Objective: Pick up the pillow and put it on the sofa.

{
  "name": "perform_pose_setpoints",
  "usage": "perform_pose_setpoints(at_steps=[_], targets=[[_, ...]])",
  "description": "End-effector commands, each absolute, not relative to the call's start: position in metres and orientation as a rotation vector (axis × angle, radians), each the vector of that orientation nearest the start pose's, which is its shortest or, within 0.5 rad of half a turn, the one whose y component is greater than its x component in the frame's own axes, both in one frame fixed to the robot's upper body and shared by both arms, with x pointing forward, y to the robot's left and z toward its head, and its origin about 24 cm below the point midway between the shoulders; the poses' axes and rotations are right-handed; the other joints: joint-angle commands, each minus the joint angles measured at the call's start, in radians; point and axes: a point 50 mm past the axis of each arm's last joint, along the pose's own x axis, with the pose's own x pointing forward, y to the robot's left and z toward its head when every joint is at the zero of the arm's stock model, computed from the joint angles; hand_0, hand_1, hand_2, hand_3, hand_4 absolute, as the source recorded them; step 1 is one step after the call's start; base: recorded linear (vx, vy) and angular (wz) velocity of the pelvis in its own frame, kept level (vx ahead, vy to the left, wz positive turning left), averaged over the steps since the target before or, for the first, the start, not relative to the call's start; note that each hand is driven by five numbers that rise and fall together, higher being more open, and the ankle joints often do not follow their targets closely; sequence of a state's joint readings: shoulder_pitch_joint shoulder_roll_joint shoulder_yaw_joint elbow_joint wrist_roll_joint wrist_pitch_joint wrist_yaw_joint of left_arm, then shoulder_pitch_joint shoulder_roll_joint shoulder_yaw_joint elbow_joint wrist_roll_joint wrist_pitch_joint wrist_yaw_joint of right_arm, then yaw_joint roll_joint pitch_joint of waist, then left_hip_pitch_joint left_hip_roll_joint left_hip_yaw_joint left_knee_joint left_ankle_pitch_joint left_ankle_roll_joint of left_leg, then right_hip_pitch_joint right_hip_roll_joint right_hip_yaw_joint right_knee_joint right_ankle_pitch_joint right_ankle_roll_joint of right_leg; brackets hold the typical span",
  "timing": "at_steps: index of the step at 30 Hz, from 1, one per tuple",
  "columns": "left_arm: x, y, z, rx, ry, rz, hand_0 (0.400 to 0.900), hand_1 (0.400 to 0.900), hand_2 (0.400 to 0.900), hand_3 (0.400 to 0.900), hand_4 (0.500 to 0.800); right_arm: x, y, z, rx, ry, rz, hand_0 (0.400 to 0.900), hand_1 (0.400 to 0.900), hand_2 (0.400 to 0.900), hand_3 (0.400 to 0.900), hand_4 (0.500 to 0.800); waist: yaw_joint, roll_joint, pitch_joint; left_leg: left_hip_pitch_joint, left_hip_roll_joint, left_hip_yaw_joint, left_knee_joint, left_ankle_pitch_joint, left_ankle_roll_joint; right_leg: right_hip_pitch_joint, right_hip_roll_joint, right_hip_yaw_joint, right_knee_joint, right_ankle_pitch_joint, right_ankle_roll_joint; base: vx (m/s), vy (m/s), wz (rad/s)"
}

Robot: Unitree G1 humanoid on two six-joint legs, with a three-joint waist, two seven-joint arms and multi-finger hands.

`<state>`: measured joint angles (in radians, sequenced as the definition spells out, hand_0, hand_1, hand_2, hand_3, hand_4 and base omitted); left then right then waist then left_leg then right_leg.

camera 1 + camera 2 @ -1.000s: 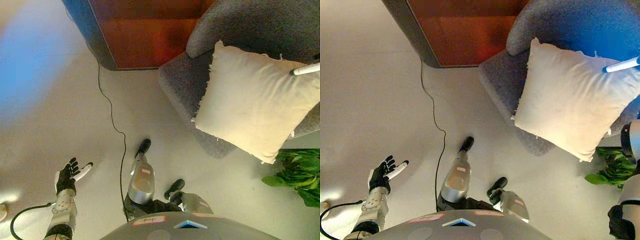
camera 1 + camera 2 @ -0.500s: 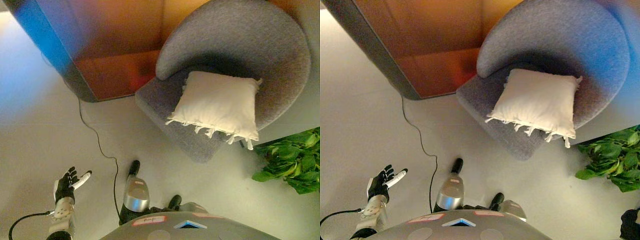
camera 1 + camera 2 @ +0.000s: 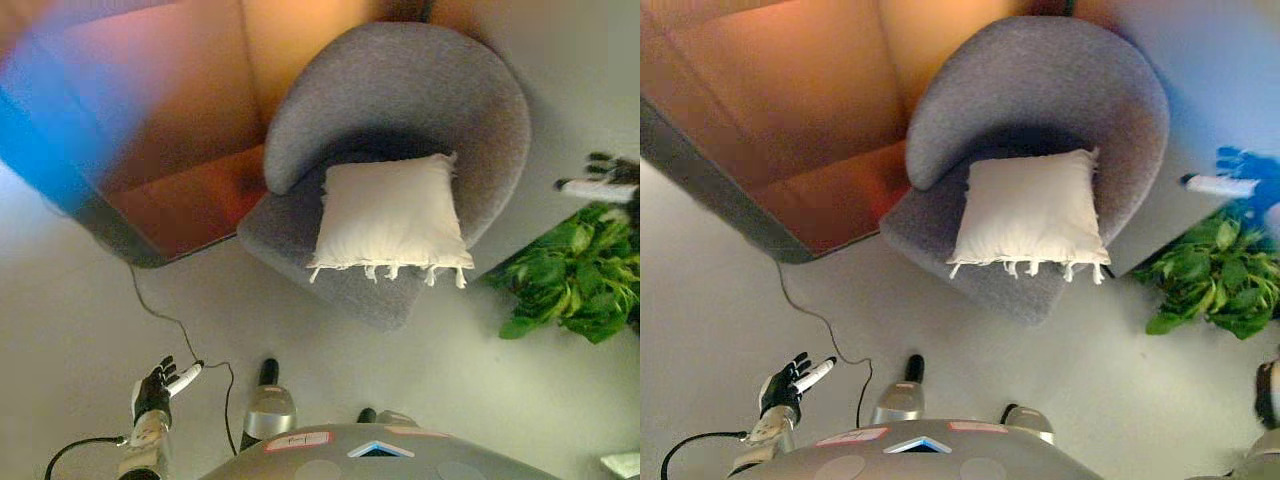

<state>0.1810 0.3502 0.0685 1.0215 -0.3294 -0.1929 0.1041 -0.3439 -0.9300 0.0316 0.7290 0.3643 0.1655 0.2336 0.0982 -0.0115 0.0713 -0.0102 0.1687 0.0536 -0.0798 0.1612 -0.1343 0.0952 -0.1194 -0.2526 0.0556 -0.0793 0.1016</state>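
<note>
A cream fringed pillow [image 3: 390, 217] lies on the seat of a round grey sofa chair [image 3: 400, 90], leaning toward its back. My left hand [image 3: 160, 383] hangs low at the lower left over the floor, fingers straight and empty. My right hand [image 3: 600, 180] is raised at the right edge, above the plant, fingers straight and empty, well clear of the pillow.
A brown wooden cabinet [image 3: 170, 130] stands left of the chair. A green leafy plant [image 3: 570, 280] sits on the floor to the chair's right. A thin black cord [image 3: 165, 320] runs over the pale floor [image 3: 60, 330] from the cabinet's corner.
The camera has pulled back, so the chair and pillow look smaller. A second ago the pillow was held up in front of the chair; it now rests on the seat, and my right hand is off it.
</note>
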Motion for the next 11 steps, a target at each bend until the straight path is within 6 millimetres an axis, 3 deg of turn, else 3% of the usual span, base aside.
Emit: perform_pose_setpoints(at_steps=[1, 11], targets=[[0.115, 0.312, -0.113, 0.114, 0.778, 0.581, 0.900, 0.900, 0.900, 0.900, 0.800, 0.286, -0.374, 0.109, -0.386, 0.231, -0.225, 0.900, 0.900, 0.900, 0.900, 0.800, -0.030, -0.055, -0.021, 0.102, 0.004, 0.014, 0.047, -0.136, -0.010, 0.023, -0.016, 0.037, -0.106, 0.098, 0.012, -0.04, 0.069, -0.33], [0.134, 0.292, -0.116, 0.133, 0.769, 0.500, 0.900, 0.900, 0.900, 0.900, 0.800, 0.247, -0.328, -0.002, -0.100, 0.483, -0.139, 0.900, 0.900, 0.900, 0.900, 0.800, -0.082, -0.041, -0.037, 0.142, -0.023, 0.069, 0.021, -0.169, 0.014, 0.011, -0.022, 0.084, -0.143, 0.131, 0.034, -0.01, 0.057, -0.26]])
